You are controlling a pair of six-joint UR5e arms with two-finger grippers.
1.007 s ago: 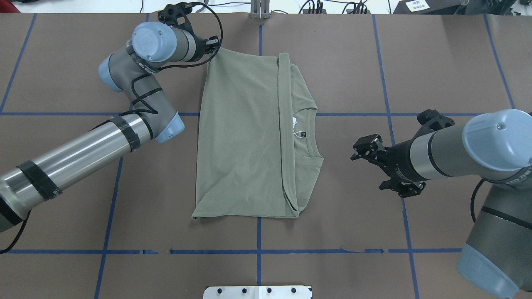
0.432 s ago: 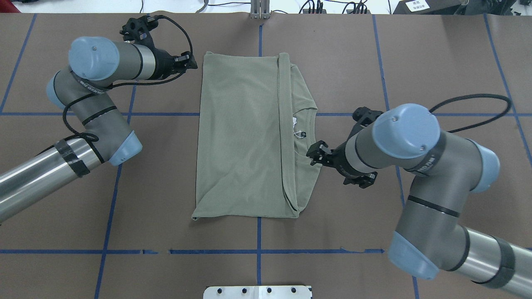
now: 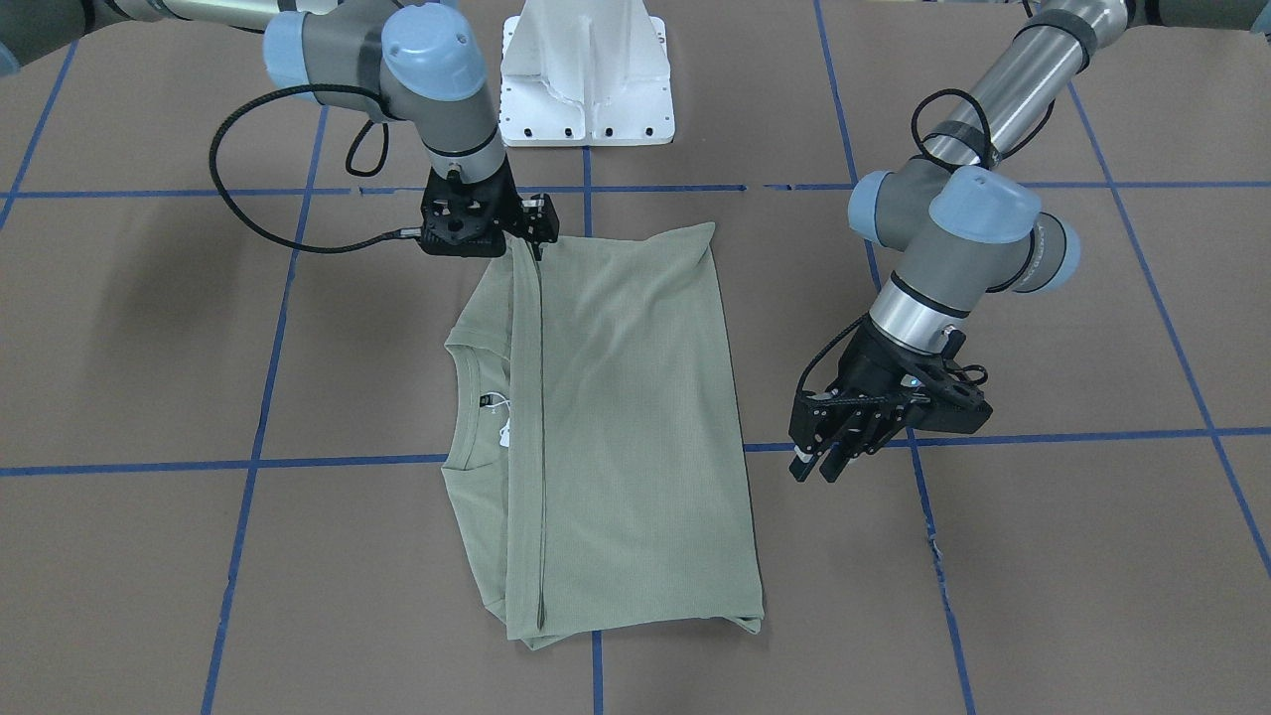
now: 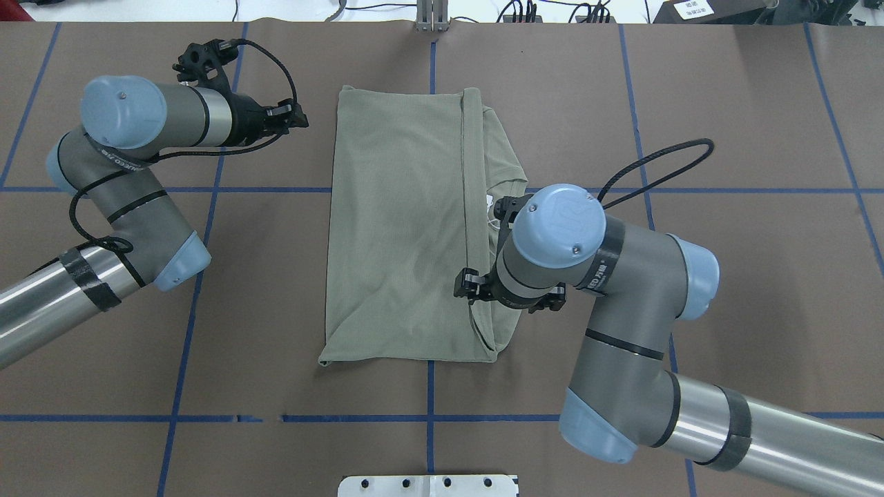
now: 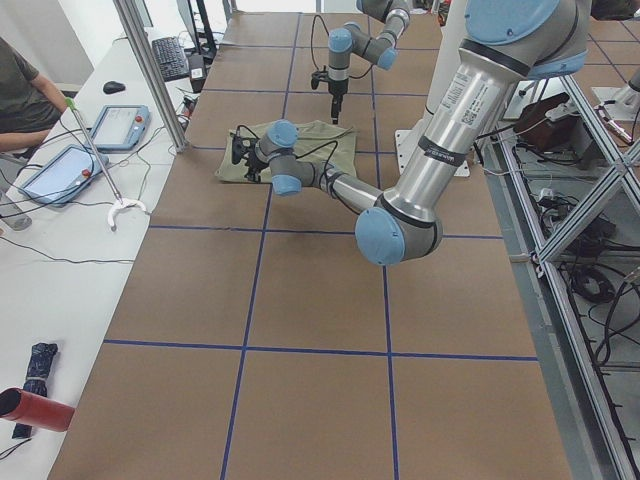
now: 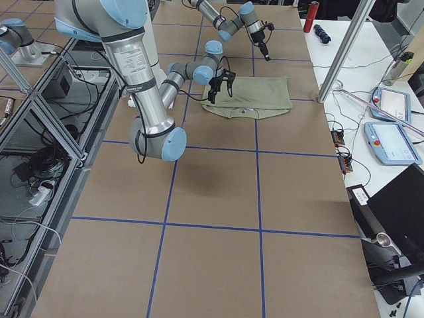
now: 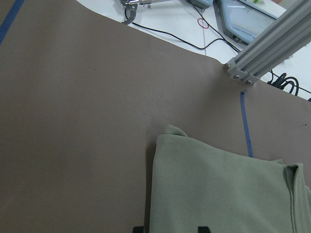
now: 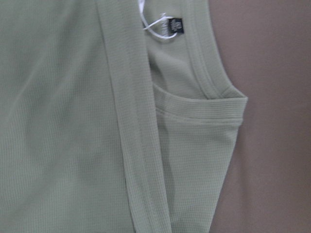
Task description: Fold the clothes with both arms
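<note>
Since a moment ago, moved in from the right: right end effector (image 3: 526,230), now poised over the near end of the shirt (image 4: 400,228), by the folded sleeve strip (image 4: 472,207) beside the collar (image 8: 203,58); jaws apart, holding nothing. As for the shirt: flat on the bench (image 4: 725,103), folded lengthwise, neck opening toward the right. Farther off, backed away from the far left corner: left end effector (image 3: 832,449), spread open, empty, clear of the cloth. Best done, probably: drop straight, pinch every layer at the edge, wait for a matching far grip, then lift together.
</note>
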